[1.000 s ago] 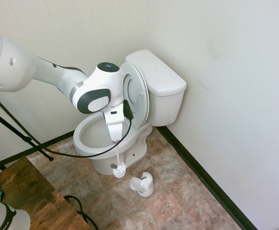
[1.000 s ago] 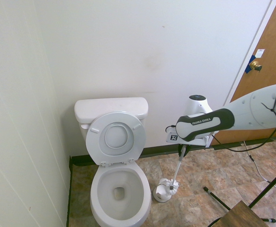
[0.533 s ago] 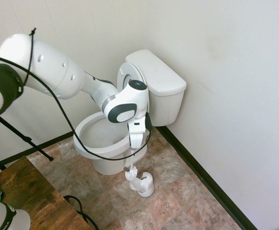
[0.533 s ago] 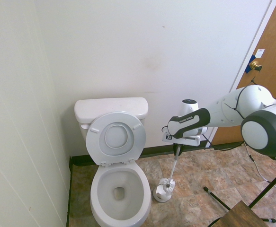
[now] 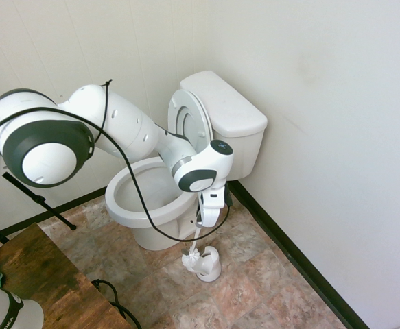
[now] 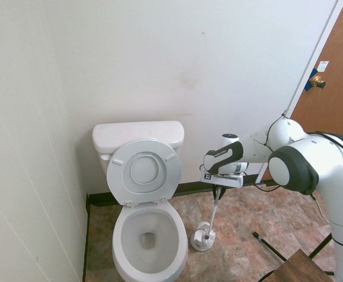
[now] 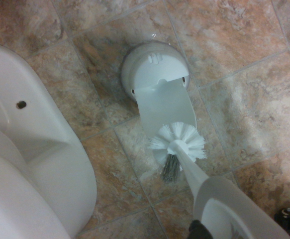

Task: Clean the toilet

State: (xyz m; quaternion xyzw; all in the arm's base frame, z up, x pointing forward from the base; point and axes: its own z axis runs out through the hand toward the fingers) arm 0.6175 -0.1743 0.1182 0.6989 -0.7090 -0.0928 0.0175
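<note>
Gripper clamped on toilet brush

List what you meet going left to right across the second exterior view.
toilet → brush holder with the toilet brush lowered at it → gripper → door

Counted 1 toilet w/ 1 lid, raised, and 1 tank. 1 toilet brush, 1 white brush holder on the floor. 1 door — w/ 1 brass knob. 1 wooden table, corner only. 1 robot arm — 1 gripper.
</note>
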